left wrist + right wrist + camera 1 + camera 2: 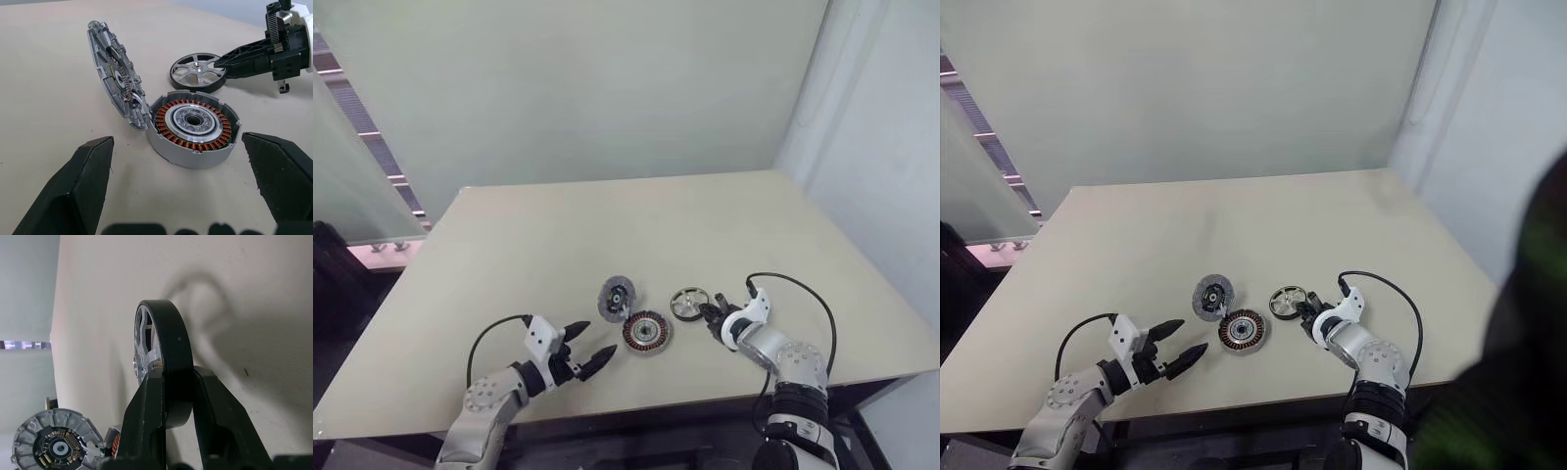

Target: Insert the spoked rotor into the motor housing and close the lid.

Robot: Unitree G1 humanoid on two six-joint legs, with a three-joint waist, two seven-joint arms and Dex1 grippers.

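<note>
Right gripper (168,396) fingers clamped on rim of spoked rotor (686,303), held just above surface (607,225) beside motor housing (646,332). Narrow edge grip: risk of rotor twisting or slipping on lift. Lid (616,298) propped tilted against housing; could topple if knocked. Left gripper (587,346) fingers spread, empty. Housing bore clearly visible.

No readable text or labels anywhere (parts included).
</note>
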